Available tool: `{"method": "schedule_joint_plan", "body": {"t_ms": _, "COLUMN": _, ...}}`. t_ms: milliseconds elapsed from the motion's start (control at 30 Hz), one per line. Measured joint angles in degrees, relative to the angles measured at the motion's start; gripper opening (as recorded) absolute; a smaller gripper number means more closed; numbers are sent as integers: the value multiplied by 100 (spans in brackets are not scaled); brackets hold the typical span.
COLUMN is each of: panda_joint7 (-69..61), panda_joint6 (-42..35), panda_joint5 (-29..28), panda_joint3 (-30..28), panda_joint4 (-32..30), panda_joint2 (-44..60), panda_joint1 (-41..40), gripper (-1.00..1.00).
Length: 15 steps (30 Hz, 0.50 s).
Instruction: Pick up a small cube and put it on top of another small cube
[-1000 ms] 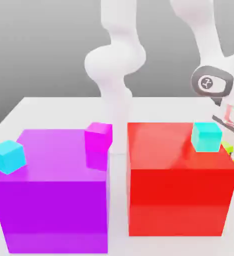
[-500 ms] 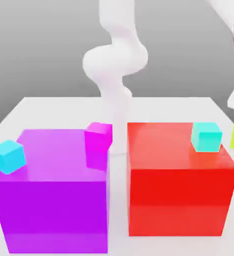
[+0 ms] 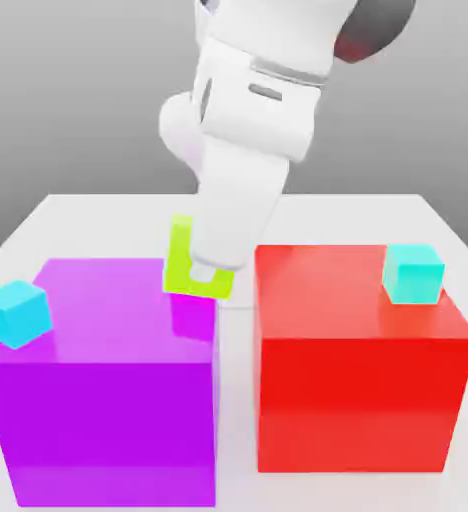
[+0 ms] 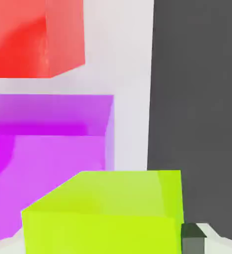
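- You are looking at the small lime cube (image 3: pixel 185 268) being carried in the air, hanging over the front edge of the big purple block (image 3: pixel 108 380), on the side nearest the big red block (image 3: pixel 358 370).
- The gripper (image 3: pixel 206 272) is pinching that lime cube between its fingers; in the hand view the cube (image 4: pixel 108 213) is sitting right at the camera, with one dark fingertip (image 4: pixel 192 237) pressing its side.
- The lime cube is covering, in the exterior view, the back corner where a small magenta cube sits on the purple block's top; you cannot tell whether it is touching anything below.
- A small cyan cube (image 3: pixel 16 313) is resting on the purple block's top, near the edge on the exterior view's left, well apart from the lime cube.
- Another small cyan cube (image 3: pixel 413 273) is sitting on the red block's top, at its back corner on the exterior view's right.
- Both big blocks are standing side by side on the white table (image 3: pixel 68 215), a narrow gap between them.
- The white arm (image 3: pixel 253 120) is reaching down from above, behind the two blocks.
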Motion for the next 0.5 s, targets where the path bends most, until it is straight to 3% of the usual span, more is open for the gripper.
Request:
{"method": "schedule_joint_plan", "body": {"t_ms": 267, "panda_joint7": -1993, "panda_joint6": 59, "panda_joint5": 704, "panda_joint3": -1273, "panda_joint4": -103, "panda_joint2": -453, "panda_joint1": -600, "gripper": -100}}
{"method": "schedule_joint_plan", "body": {"t_ms": 433, "panda_joint7": -2503, "panda_joint6": 963, "panda_joint5": 1034, "panda_joint3": -1640, "panda_joint4": -677, "panda_joint2": -168, "panda_joint1": -668, "gripper": -100}}
{"method": "schedule_joint_plan", "body": {"t_ms": 467, "panda_joint7": -2529, "panda_joint6": 1082, "panda_joint5": 1059, "panda_joint3": -1664, "panda_joint4": -750, "panda_joint2": -117, "panda_joint1": -668, "gripper": 100}}
{"method": "schedule_joint_plan", "body": {"t_ms": 500, "panda_joint7": -2529, "panda_joint6": 1082, "panda_joint5": 1059, "panda_joint3": -1664, "panda_joint4": -750, "panda_joint2": -117, "panda_joint1": -668, "gripper": 100}}
